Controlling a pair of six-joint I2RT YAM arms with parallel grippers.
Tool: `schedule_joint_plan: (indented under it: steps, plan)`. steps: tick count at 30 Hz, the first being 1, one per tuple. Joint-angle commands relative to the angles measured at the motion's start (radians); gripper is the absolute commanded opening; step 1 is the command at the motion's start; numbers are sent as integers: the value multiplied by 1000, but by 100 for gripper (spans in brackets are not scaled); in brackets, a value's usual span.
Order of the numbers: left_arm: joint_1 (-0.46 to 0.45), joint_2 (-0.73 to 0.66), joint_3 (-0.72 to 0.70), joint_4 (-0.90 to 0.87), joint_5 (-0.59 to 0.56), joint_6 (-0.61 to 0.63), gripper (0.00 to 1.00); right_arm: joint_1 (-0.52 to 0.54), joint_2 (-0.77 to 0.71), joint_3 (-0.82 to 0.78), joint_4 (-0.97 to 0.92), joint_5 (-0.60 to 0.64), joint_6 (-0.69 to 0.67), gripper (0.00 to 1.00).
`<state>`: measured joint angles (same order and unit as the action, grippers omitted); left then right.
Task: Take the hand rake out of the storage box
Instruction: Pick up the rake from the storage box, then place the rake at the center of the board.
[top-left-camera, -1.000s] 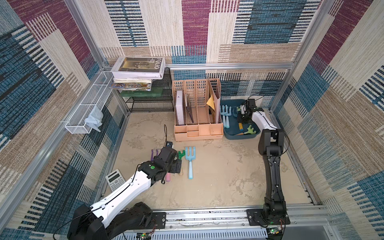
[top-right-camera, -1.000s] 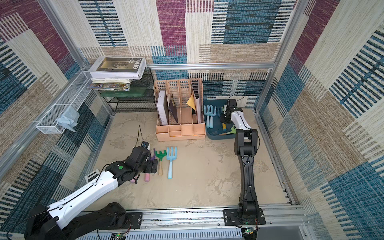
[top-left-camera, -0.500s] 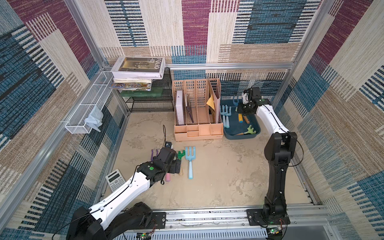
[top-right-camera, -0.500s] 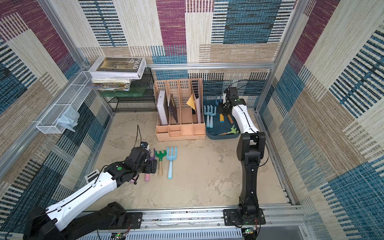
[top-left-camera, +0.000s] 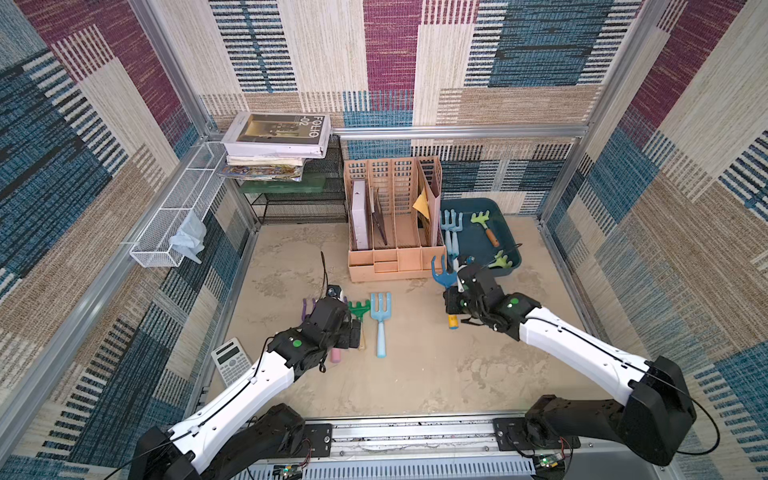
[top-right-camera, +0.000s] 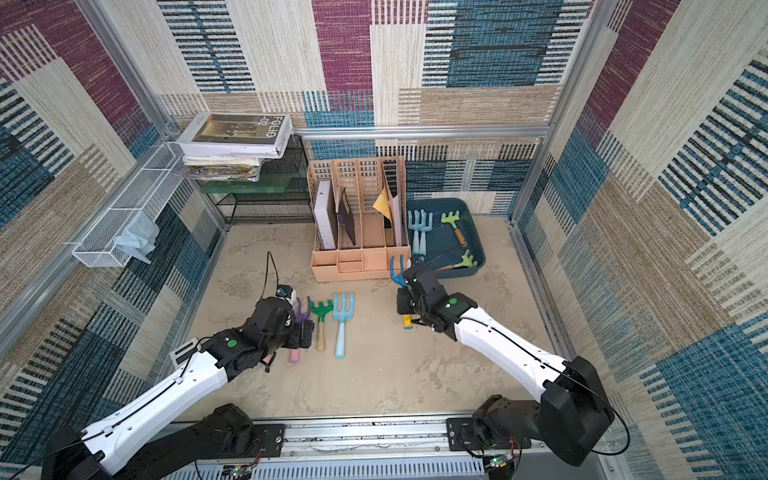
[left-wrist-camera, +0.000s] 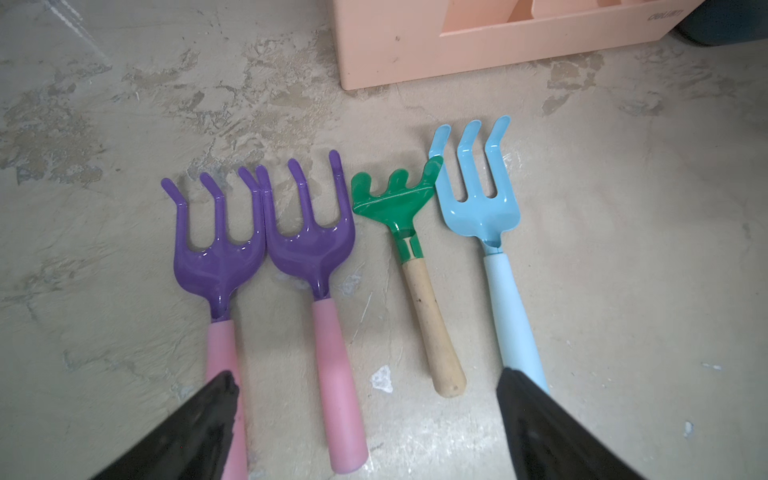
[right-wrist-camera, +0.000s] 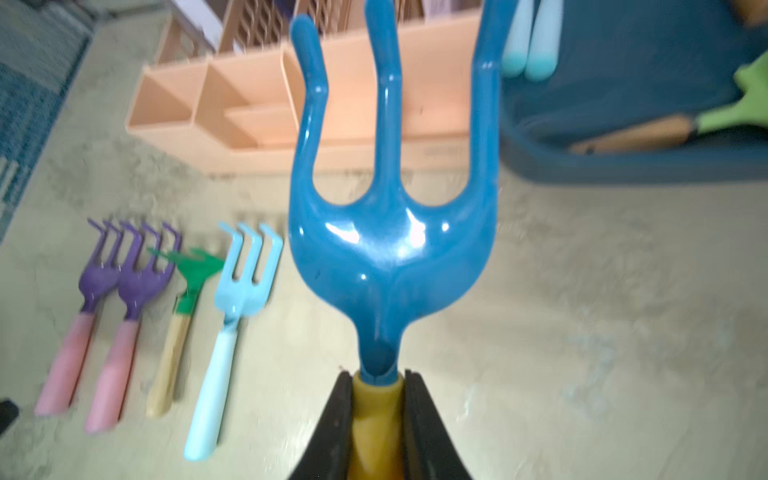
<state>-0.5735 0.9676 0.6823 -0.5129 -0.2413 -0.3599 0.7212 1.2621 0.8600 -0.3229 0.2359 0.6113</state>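
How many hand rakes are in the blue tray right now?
4. Two light blue rakes side by side nearest the peach organiser, one lime green rake at the back, another lime green rake at the front. The right gripper hides part of the storage box, so maybe more.

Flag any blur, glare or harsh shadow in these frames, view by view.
Right wrist view: soft overall, with the light-blue rake smeared where it lies on the table and white glare spots on the blue rake head. Left wrist view: crisp, the green rake sharp, no strong glare. Both top views: sharp, evenly lit, only faint shadows.
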Motion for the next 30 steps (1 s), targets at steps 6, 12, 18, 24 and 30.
schedule_joint_plan:
  steps: [6,12,18,24,30]
  plan:
    - [1,6,-2,43,61,-5,99,170,132,-125,139,106,194,3]
    - [-2,109,53,1,21,-143,99,187,299,-69,168,113,175,10]
    - [-67,231,105,8,36,-254,99,177,355,-65,201,96,173,27]
    - [-190,300,177,4,-21,-317,99,141,280,-122,305,19,112,73]
    - [-326,363,251,-12,-81,-393,97,25,36,-217,207,136,73,95]
